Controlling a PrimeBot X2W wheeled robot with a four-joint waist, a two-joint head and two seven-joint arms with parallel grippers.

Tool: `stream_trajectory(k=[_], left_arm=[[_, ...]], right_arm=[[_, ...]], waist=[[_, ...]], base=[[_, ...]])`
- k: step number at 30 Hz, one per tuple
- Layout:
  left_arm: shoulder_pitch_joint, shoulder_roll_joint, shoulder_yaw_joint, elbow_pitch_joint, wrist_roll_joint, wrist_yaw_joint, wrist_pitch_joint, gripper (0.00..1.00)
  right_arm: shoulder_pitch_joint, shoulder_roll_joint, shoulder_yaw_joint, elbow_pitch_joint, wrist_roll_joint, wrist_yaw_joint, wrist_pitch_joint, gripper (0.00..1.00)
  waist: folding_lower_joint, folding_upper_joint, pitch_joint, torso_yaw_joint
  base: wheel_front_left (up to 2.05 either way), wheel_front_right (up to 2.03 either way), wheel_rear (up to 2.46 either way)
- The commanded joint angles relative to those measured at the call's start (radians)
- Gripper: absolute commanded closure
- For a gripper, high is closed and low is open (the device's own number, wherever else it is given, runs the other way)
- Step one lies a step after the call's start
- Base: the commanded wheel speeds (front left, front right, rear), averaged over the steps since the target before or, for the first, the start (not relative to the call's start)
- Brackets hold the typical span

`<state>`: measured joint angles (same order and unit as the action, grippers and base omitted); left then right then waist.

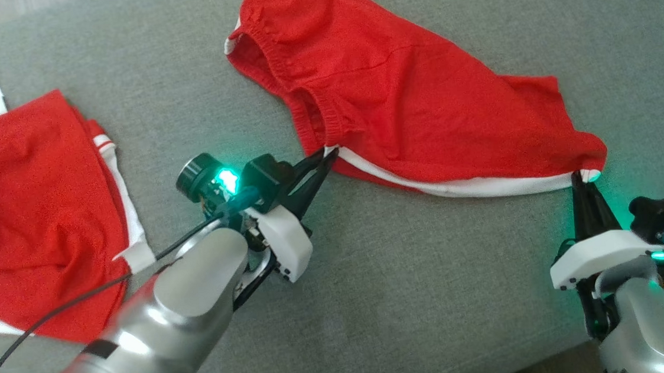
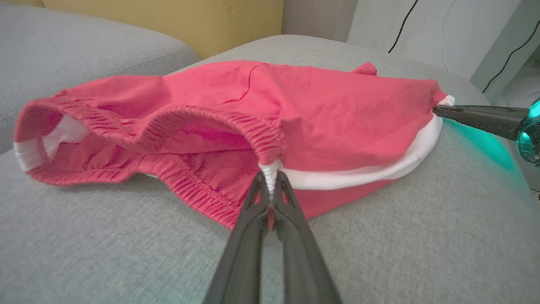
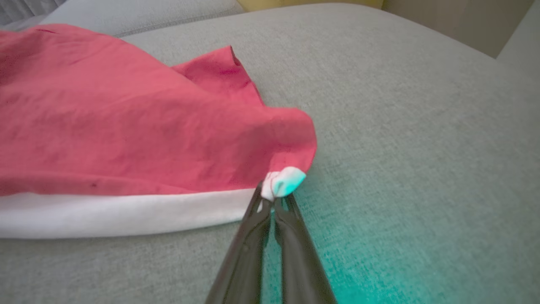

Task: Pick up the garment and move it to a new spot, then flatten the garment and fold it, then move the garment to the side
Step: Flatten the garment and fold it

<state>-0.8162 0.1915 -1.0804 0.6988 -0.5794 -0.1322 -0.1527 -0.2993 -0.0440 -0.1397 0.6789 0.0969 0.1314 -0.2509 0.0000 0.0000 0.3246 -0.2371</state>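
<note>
Our left gripper (image 2: pixel 270 192) is closed on a white-trimmed corner of the red shorts (image 1: pixel 395 86), with the cloth pinched right at its tips where the elastic waistband ends. Our right gripper (image 3: pixel 274 198) is clamped the same way on the hem corner at the other end of the white stripe. Beyond both pairs of jaws the shorts lie rumpled on the grey cushion (image 1: pixel 435 297), the waistband gaping. Well off to the left of the left jaws lies a second red garment (image 1: pixel 31 204). We judge this to be the flattening step. Next, both arms should draw apart, pulling the near edge taut without losing either pinch.
</note>
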Motion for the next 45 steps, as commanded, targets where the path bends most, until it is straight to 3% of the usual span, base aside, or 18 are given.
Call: stream_trajectory(k=[1, 12, 20, 25, 34, 39, 45], left_arm=[[-0.037, 0.027, 0.017, -0.022, -0.009, 0.002, -0.017, 1.00], [-0.031, 0.091, 0.042, -0.099, -0.060, 0.002, -0.045, 1.00], [-0.156, 0.202, 0.085, -0.230, -0.108, 0.002, 0.067, 1.00], [-0.256, 0.248, 0.108, -0.265, -0.147, 0.002, 0.137, 1.00], [-0.412, 0.254, 0.148, -0.229, -0.192, 0.002, 0.158, 1.00], [-0.405, 0.245, 0.177, -0.237, -0.225, 0.014, 0.135, 1.00], [-0.273, 0.280, 0.124, -0.317, -0.283, 0.010, 0.209, 1.00]], right_arm=[[-0.024, -0.006, 0.018, -0.031, -0.002, -0.001, -0.011, 1.00], [-0.053, -0.006, 0.023, -0.129, 0.000, -0.001, 0.018, 1.00], [-0.187, -0.007, 0.075, -0.277, -0.008, -0.001, 0.161, 1.00], [-0.309, -0.042, 0.127, -0.326, 0.014, -0.001, 0.222, 1.00], [-0.473, -0.103, 0.182, -0.339, 0.024, -0.001, 0.220, 1.00], [-0.445, -0.121, 0.183, -0.368, -0.009, -0.001, 0.213, 1.00], [-0.320, -0.146, 0.210, -0.409, -0.025, -0.001, 0.266, 1.00]], waist=[[0.0000, 0.0000, -0.008, 0.005], [0.0000, 0.0000, -0.115, 0.067], [0.0000, 0.0000, -0.206, 0.095], [0.0000, 0.0000, -0.260, 0.098], [0.0000, 0.0000, -0.344, 0.086], [0.0000, 0.0000, -0.356, 0.094], [0.0000, 0.0000, -0.343, 0.114]], base=[[0.00, 0.00, 0.00], [0.00, 0.00, 0.00], [0.00, 0.00, 0.00], [0.00, 0.00, 0.00], [0.00, 0.00, 0.00], [0.00, 0.00, 0.00], [0.00, 0.00, 0.00]])
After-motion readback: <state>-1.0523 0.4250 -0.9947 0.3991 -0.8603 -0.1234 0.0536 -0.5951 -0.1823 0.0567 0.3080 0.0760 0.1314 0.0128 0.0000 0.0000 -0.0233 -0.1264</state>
